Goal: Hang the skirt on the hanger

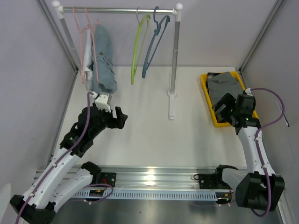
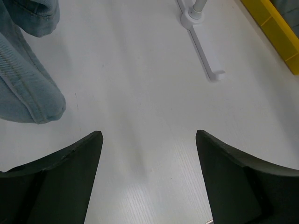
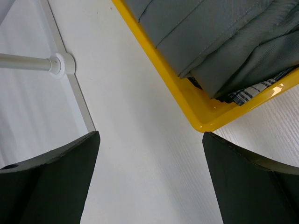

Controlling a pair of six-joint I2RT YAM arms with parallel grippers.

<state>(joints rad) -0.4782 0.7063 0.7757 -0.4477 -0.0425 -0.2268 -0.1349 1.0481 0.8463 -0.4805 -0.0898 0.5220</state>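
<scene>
Denim skirt (image 1: 103, 56): hangs on pink hanger (image 1: 85, 32). Left gripper (image 2: 147, 140): spread wide, empty, near its hem. Right gripper (image 3: 149, 137): spread wide, empty, at yellow tray (image 3: 168, 75), presumably poised for grey garments (image 3: 224, 42).

Tray (image 3: 205, 117) is glossy yellow plastic, skirt (image 3: 219, 37) matt grey cloth (denim (image 2: 23, 93) coarser), rail (image 1: 117, 9) polished metal.

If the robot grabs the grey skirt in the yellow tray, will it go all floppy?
Probably floppy: the grey skirt is soft cloth lying in folds, so it should sag and unfold when lifted. It likely feels light, being thin fabric. It might tug the striped cloth beneath it in the yellow tray.
</scene>
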